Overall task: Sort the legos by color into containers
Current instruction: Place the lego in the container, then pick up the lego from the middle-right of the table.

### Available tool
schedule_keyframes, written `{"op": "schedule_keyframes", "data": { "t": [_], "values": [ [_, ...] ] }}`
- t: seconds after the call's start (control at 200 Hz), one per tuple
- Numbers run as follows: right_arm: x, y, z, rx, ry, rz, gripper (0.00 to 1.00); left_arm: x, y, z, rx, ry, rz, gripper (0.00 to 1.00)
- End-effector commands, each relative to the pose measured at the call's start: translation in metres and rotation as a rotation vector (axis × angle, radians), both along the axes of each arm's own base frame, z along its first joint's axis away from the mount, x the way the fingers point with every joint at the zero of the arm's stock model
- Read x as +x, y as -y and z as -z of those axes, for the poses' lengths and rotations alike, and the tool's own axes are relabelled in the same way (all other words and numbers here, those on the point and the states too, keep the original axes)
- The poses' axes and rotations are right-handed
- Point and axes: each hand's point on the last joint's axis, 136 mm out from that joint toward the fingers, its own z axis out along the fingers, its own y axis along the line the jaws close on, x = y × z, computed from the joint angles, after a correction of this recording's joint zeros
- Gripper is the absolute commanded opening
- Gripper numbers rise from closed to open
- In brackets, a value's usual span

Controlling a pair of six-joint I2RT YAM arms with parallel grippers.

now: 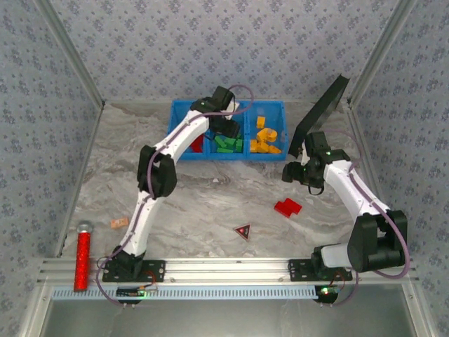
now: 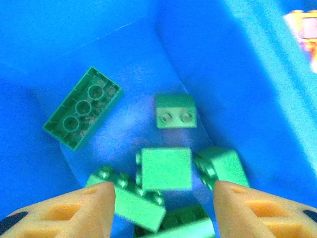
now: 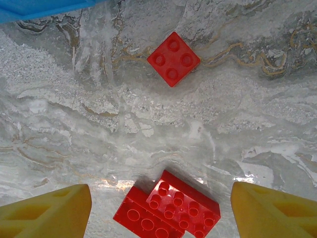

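Near rail: red cylinder [image 1: 83,256] by the left edge, dark red triangle [image 1: 243,231] mid-table, bare marble table [image 1: 196,196] wide around both. Right gripper [image 3: 161,191] hangs with jaws spread and empty over two overlapping red legos [image 3: 168,210]; single red lego [image 3: 173,58] beyond, open marble between. Far: left gripper [image 2: 163,186] released, fingers apart inside the blue tray [image 1: 179,116] middle compartment, green legos [image 2: 81,108] loose below, walls close either side; yellow-orange legos [image 1: 265,137] in the right compartment.

Left hand [image 2: 163,185], right hand [image 3: 161,187]: open.
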Motion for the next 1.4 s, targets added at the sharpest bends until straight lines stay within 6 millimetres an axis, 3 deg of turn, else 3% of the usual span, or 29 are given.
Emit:
{"op": "schedule_keyframes", "data": {
  "t": [0.0, 0.155, 0.28, 0.465, 0.495, 0.64, 0.825, 1.394],
  "values": [
    [-0.002, 0.005, -0.019, -0.006, 0.015, 0.01, 0.76, -0.03, 0.027, -0.074, -0.025, 0.143, 0.118, 0.56],
    [-0.01, 0.02, -0.061, -0.023, 0.116, 0.07, 0.8, -0.077, 0.06, -0.078, 0.009, 0.129, 0.24, 0.56],
    [-0.016, 0.036, -0.087, -0.023, 0.197, 0.124, 0.84, -0.113, 0.085, -0.058, -0.02, 0.07, 0.329, 0.56],
    [-0.025, 0.05, -0.103, -0.046, 0.277, 0.165, 0.96, -0.15, 0.123, -0.03, -0.022, 0.038, 0.42, 0.57],
    [-0.026, 0.053, -0.106, -0.047, 0.297, 0.179, 1.0, -0.152, 0.129, -0.026, -0.025, 0.034, 0.425, 0.57],
    [-0.028, 0.059, -0.118, -0.021, 0.376, 0.218, 1.0, -0.157, 0.156, -0.013, -0.047, 0.026, 0.454, 0.59],
    [-0.032, 0.062, -0.114, -0.011, 0.361, 0.224, 1.0, -0.155, 0.189, -0.004, -0.083, 0.041, 0.481, 0.63],
    [-0.029, 0.064, -0.103, 0.044, 0.373, 0.241, 1.0, -0.163, 0.237, 0.06, -0.139, -0.008, 0.455, 0.66]
  ]
}}
